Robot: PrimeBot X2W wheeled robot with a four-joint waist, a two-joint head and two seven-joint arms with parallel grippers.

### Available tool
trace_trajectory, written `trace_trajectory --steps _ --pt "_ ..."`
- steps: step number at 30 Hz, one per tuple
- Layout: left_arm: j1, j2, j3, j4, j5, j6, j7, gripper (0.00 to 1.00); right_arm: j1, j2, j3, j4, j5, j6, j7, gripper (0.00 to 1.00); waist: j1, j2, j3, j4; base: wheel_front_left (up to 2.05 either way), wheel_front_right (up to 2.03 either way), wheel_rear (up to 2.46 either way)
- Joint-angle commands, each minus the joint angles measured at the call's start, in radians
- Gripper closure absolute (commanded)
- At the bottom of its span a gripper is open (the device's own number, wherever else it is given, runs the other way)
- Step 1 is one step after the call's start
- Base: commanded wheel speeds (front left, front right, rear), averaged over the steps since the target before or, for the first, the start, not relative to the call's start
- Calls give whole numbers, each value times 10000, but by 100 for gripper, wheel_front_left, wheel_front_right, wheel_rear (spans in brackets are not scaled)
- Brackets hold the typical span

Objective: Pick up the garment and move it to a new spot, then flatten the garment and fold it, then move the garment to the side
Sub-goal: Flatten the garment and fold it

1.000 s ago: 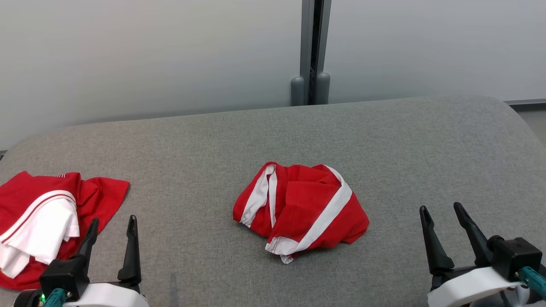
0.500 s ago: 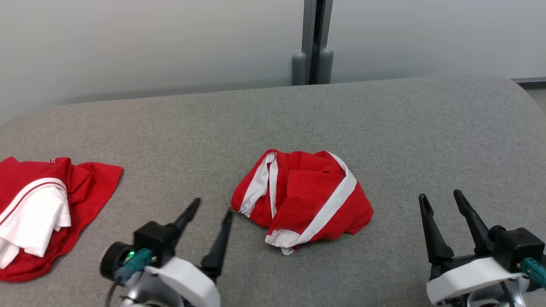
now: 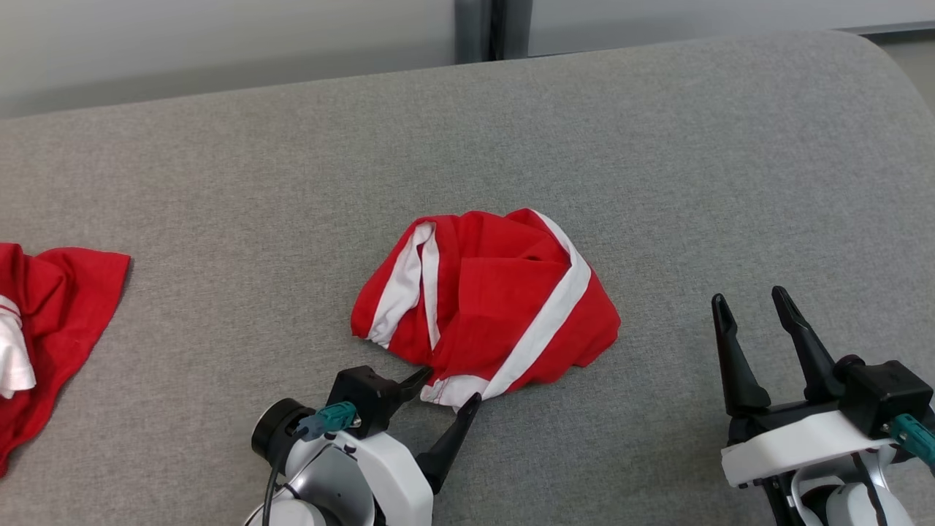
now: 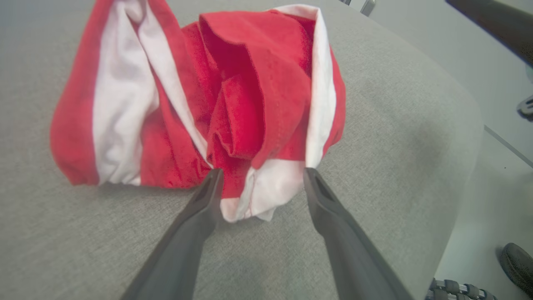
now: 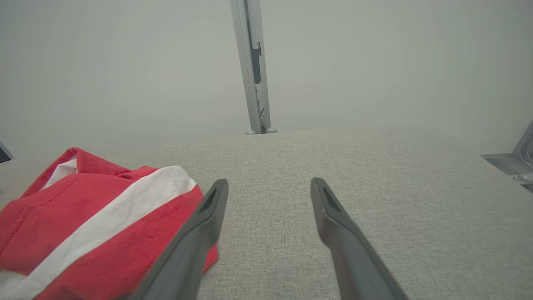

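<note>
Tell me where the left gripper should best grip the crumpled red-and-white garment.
On the red-and-white garment, probably the white-hemmed corner jutting toward the robot: it lies clear of the bunched folds. Come in low from that side, where the open left gripper straddles it.

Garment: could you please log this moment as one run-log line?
phase: pre-grasp | garment: crumpled on grey surface | left gripper: open, straddling its near white corner | right gripper: open, apart from it

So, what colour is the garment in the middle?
The garment is red with white stripes, best in left wrist view.
</note>
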Motion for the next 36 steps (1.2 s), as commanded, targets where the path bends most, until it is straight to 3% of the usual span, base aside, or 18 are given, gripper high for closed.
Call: trace_trajectory --steps 1,16,24,36 --pt "-215 92 -52 91 -82 -68 87 100 -147 -25 10 63 58 1 -116 0 0 -1 174 -153 0 0 0" --pt "-1250 255 23 -1511 -597 -87 -350 100 -417 35 -225 439 31 1 -389 0 0 -1 47 -172 0 0 0" --pt "-1315 523 1025 -2875 -611 550 -758 100 -274 71 -476 443 4 1 -454 0 0 -1 -146 20 0 0 0" --pt "-68 1194 3310 -3825 -637 2033 -1081 100 -233 101 -616 298 -96 1 -363 0 0 -1 -226 438 0 0 0"
